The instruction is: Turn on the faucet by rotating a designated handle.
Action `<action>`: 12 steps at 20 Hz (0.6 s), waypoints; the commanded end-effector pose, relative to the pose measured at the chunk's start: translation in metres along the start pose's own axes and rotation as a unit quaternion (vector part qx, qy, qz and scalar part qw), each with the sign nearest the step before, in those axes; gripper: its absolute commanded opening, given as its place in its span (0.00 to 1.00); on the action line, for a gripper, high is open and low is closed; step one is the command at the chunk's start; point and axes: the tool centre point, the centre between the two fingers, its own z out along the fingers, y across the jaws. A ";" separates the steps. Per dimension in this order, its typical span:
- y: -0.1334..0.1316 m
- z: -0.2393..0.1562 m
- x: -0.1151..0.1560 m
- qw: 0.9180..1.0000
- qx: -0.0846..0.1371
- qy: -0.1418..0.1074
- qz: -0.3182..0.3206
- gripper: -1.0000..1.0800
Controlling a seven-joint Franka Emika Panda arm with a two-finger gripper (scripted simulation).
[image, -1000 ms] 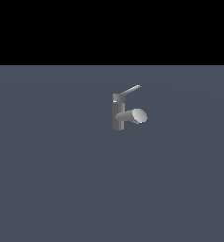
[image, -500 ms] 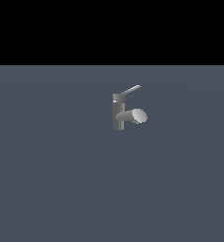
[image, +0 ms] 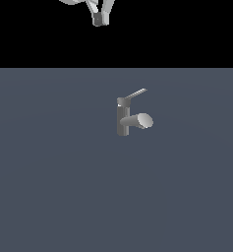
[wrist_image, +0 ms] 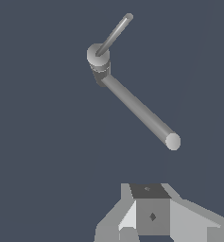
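The small grey faucet (image: 123,120) stands upright on the dark floor, its thick spout (image: 140,120) pointing to the exterior view's right. The handle (image: 135,93), a thin light-grey lever, slants up from the top cap toward the exterior view's right. My gripper (image: 98,19) hangs high above the faucet, toward the exterior view's left, touching nothing. Its fingers look pressed together with nothing between them. The wrist view looks down on the faucet's cap (wrist_image: 98,54), the handle (wrist_image: 114,34) and the long spout (wrist_image: 139,111), with the gripper (wrist_image: 151,208) well clear of them.
A plain dark grey-blue floor (image: 49,187) spreads around the faucet. Behind it the background is black.
My gripper has come into the exterior view at the top edge, where it did not show before. The faucet and its handle have not moved.
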 end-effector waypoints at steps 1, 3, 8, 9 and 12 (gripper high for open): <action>-0.009 0.013 0.016 1.000 0.000 0.000 0.027 0.00; -0.015 0.023 0.029 0.999 0.000 -0.001 0.048 0.00; -0.027 0.048 0.062 0.995 -0.001 -0.001 0.100 0.00; -0.030 0.053 0.068 0.994 -0.001 -0.001 0.111 0.00; -0.035 0.068 0.089 0.990 -0.002 -0.002 0.143 0.00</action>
